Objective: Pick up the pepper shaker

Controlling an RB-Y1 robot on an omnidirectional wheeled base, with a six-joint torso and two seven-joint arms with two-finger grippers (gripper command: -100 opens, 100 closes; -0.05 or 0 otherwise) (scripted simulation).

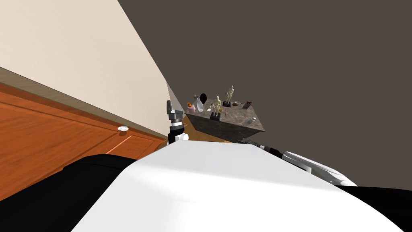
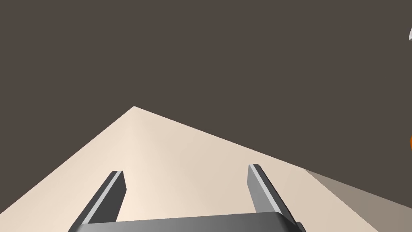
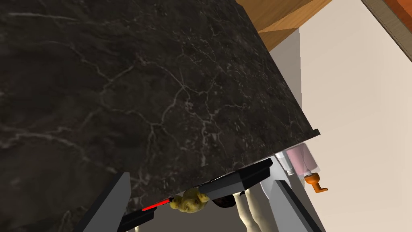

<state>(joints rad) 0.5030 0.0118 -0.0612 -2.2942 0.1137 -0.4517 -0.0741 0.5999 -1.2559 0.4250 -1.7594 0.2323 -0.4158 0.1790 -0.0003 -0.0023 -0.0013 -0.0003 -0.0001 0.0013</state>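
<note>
A dark marble counter [image 1: 225, 123] stands ahead with several small things on top. A small grey canister [image 1: 252, 120] near its near right corner looks like the pepper shaker. My right gripper [image 3: 201, 179] is open, close against the counter's marble side [image 3: 141, 92] just short of its top edge, with nothing between the fingers. Past that edge show a dark figure base [image 3: 237, 181], a yellow lump [image 3: 189, 202] and a pink bottle [image 3: 301, 158]. My right forearm [image 1: 259, 145] reaches toward the counter. My left gripper [image 1: 169, 106] is raised beside the counter, and its fingers [image 2: 114, 189] stand open on nothing.
Two pale mannequin figures [image 1: 217, 105] on dark bases, a clear bottle [image 1: 199, 105] and a black oval [image 1: 203, 97] crowd the countertop. An orange wooden cabinet [image 1: 60, 133] with a white knob [image 1: 123, 128] runs along my left under a beige wall [image 1: 80, 48].
</note>
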